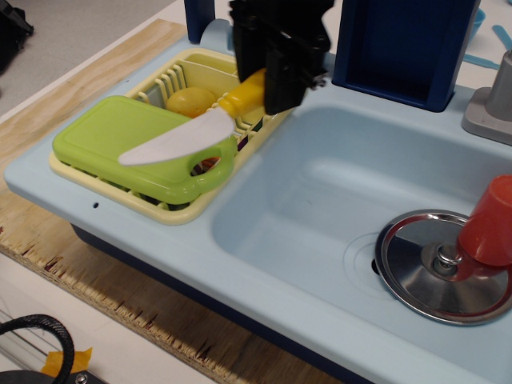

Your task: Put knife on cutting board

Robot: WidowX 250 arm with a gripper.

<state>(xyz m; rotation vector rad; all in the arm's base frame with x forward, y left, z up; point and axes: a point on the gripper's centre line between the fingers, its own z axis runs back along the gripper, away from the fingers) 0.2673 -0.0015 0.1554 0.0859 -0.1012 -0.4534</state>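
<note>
My black gripper is shut on the yellow handle of the knife. The broad white blade slants down to the left and hangs over the lime-green cutting board, its tip above the board's middle. The blade looks held a little above the board; I cannot tell whether it touches. The board lies on top of the pale-yellow dish rack at the left of the sink unit, its oval handle hole toward the sink basin.
A yellow round item sits in the rack behind the board. The light-blue sink basin holds a metal lid and a red cup at right. A dark blue panel and a grey faucet base stand behind.
</note>
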